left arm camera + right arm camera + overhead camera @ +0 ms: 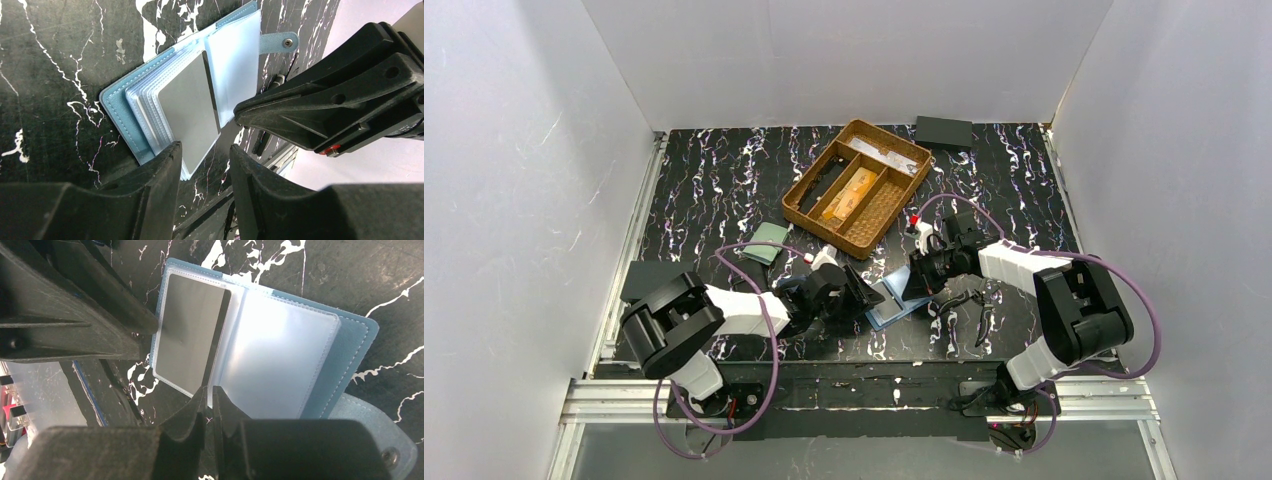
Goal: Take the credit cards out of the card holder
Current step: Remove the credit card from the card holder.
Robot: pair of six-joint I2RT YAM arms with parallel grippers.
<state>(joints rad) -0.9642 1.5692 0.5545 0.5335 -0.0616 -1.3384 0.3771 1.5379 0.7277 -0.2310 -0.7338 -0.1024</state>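
The light steel-blue folding card holder [890, 308] lies open and flat on the black, white-veined worktop [714, 180]. It is a little nearer the arms' bases than the brown wicker divided basket [821, 165], just off that basket's near corner. Its clear plastic sleeves are fanned out, and its small snap tab [280, 42] sticks out to one side.

One thin flat card [190, 107], dull grey through the plastic, sits fully inside the topmost sleeve on one half. The facing sleeve looks milky, and I cannot tell if it holds anything.

The left gripper [205, 150] comes at the holder from the side away from the basket's right end. Its jaws stand partly open and clamp nothing, with the corner of the sleeve stack reaching just between them.

The right gripper [207, 390] meets the holder from the opposite side. Its jaws are closed to a thin slit, tips against the sleeve edge by the fold. Whether a sleeve is pinched there I cannot tell.

A pale green wallet [769, 243] lies left of the basket's near corner. A flat dark box [944, 132] sits beside the basket's far right end.
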